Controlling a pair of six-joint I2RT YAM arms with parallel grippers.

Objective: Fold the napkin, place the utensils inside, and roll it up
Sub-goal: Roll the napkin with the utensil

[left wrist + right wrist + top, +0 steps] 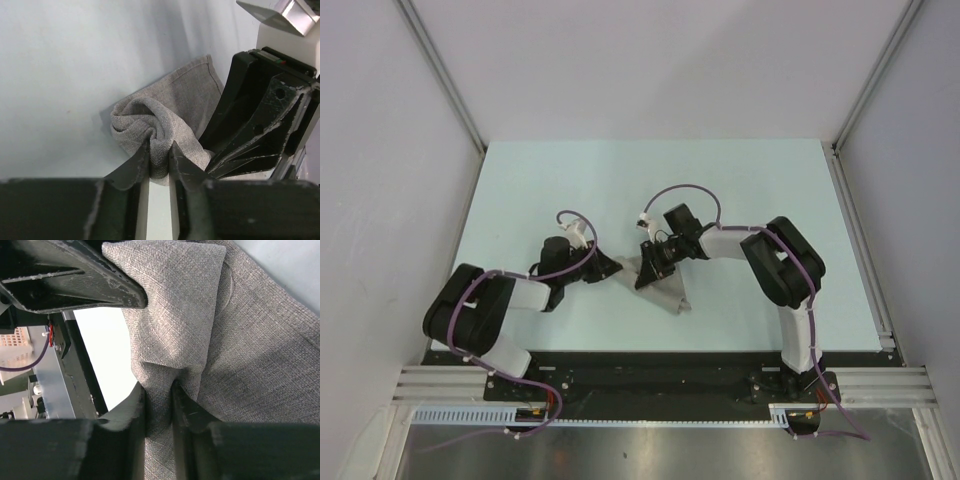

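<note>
Left gripper [159, 151] and right gripper [158, 390] each clamped bunched napkin [240, 365] in jaws; uneven pull could slip it free or skew fold.

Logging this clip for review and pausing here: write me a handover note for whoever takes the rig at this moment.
Left gripper: shut on a bunched corner of the napkin.
Right gripper: shut on a fold of the same cloth, close beside the left one.
Napkin: near the middle of the table, crumpled and partly doubled over.
Done: both grasps.
Left to do: finishing rolling up, with the utensils (none in view) apparently inside.
</note>
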